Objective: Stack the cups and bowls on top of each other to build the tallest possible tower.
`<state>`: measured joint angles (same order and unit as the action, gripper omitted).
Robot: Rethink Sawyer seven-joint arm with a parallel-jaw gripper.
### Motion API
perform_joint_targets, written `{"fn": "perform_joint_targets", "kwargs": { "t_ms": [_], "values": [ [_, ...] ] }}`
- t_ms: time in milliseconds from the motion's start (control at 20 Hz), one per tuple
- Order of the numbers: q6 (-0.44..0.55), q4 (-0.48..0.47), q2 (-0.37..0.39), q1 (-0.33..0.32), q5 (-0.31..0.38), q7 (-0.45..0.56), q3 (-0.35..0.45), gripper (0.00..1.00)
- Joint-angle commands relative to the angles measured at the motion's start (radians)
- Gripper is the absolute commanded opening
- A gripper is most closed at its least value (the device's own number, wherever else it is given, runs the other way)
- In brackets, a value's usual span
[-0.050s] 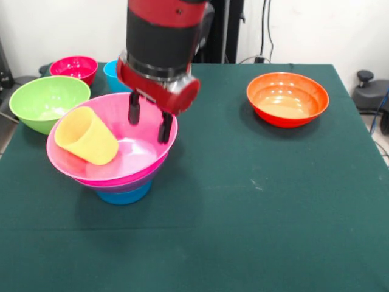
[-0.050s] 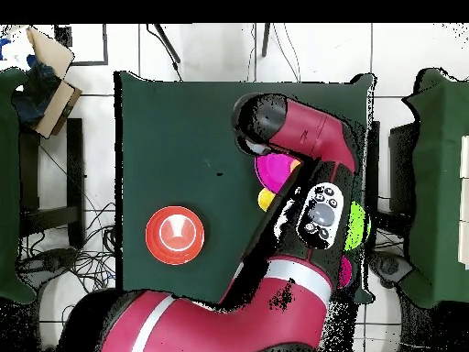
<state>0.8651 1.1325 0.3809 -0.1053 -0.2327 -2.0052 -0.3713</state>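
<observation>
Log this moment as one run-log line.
pincer: open, empty, over pink bowl | yellow cup: on its side in pink bowl | tower: pink on purple on blue bowl | orange bowl: apart

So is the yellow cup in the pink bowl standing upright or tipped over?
Tipped over. The yellow cup lies on its side in the pink bowl, its open mouth facing up-left toward the rim.
</observation>
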Motion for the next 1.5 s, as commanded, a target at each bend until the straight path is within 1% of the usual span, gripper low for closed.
{"fn": "perform_joint_targets", "kwargs": {
  "t_ms": [50,200,250,350,450,650,750,900,1100,1350,1500],
  "values": [
    [0.105,0.047,0.107,-0.047,0.026,0.030,0.095,1.00],
    [0.020,0.144,0.143,-0.069,0.021,0.073,0.140,1.00],
    [-0.051,0.198,0.151,-0.073,0.034,0.083,0.149,1.00],
    [-0.148,0.248,0.149,-0.089,0.064,0.108,0.170,1.00],
    [-0.219,0.281,0.148,-0.120,0.092,0.160,0.209,1.00],
    [-0.310,0.317,0.144,-0.175,0.152,0.252,0.293,1.00],
    [-0.335,0.342,0.134,-0.211,0.159,0.260,0.349,1.00],
    [-0.395,0.373,0.118,-0.251,0.177,0.233,0.415,1.00],
    [-0.412,0.363,0.107,-0.257,0.216,0.175,0.439,1.00],
    [-0.378,0.341,0.087,-0.283,0.234,0.147,0.487,1.00],
    [-0.354,0.340,0.089,-0.282,0.239,0.117,0.490,1.00]
  ]
}}
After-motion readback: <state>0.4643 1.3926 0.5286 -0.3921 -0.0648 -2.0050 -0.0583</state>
